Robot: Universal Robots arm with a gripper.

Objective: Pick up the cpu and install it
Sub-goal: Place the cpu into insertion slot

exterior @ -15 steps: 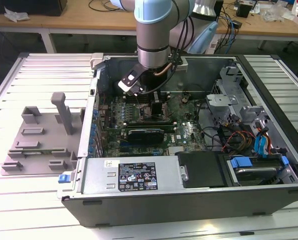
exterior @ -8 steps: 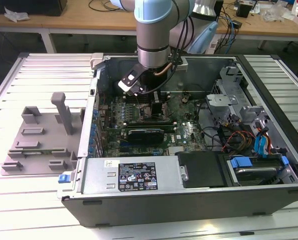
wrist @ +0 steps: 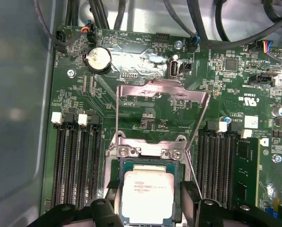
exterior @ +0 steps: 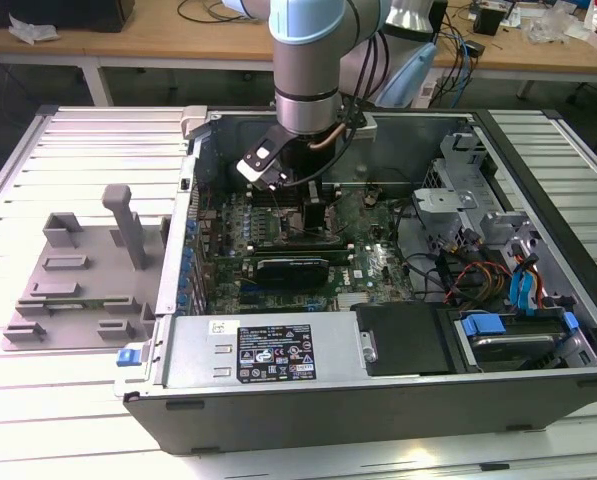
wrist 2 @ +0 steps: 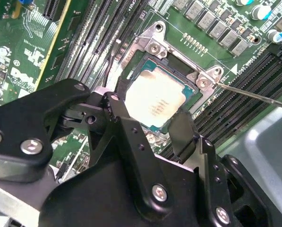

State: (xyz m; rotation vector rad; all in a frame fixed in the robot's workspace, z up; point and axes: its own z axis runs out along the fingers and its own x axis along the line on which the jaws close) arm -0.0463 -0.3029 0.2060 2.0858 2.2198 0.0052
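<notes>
jaws are pinching the cpu (wrist: 148, 196) by two opposite edges, the gripper (wrist: 150, 189) hanging straight over it, so the chip is lying flat between them, squared to the open socket (wrist: 150, 151); whether it is seated i cannot tell. the load plate (wrist: 162, 94) is standing up beyond, memory slots (wrist: 77, 165) flanking both sides. in the exterior view's upper middle the arm (exterior: 308, 60) is reaching into the computer case (exterior: 378, 390).

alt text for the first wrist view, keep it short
A silver-topped cpu sits in the open socket of a green motherboard, with the black pincer straddling it. The socket's metal load plate is hinged open, and rows of black memory slots flank the socket on both sides.
</notes>
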